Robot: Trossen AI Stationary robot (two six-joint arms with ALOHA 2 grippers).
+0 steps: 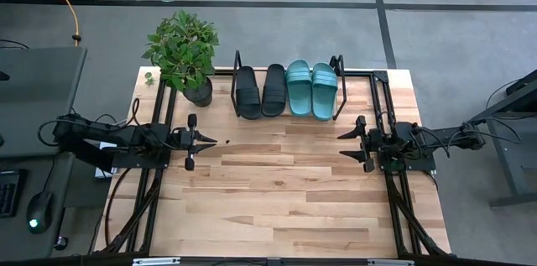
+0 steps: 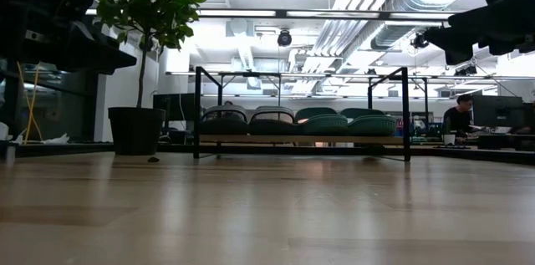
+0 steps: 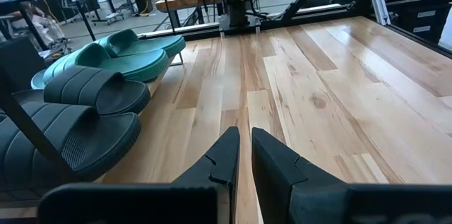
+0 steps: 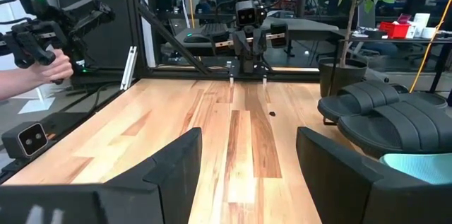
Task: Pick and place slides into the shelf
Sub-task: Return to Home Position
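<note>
- Teal slides (image 1: 299,88) and black slides (image 1: 248,92) stand side by side on the shelf (image 2: 376,140) at the far edge of the worktop (image 1: 277,190). The black pair is nearer the potted plant (image 1: 183,52), so the colours sit together as pairs.
- All four lie flat with straps up, packed close between the shelf's black end loops (they fill the board, so I judge the placing done).
- Left claw (image 1: 213,140) is held well above the worktop on its own side, its fingers all but together and gripping nothing.
- Right claw (image 1: 342,144) faces it from the opposite side, fingers spread wide and empty.
- Both claws are well apart from the shelf, which suits arms parking rather than reaching.
- A person's hand (image 4: 53,65) holds a dark device beyond the worktop's edge, clear of both arms.
- No brand, label or writing can be read on the slides, shelf or pot.
</note>
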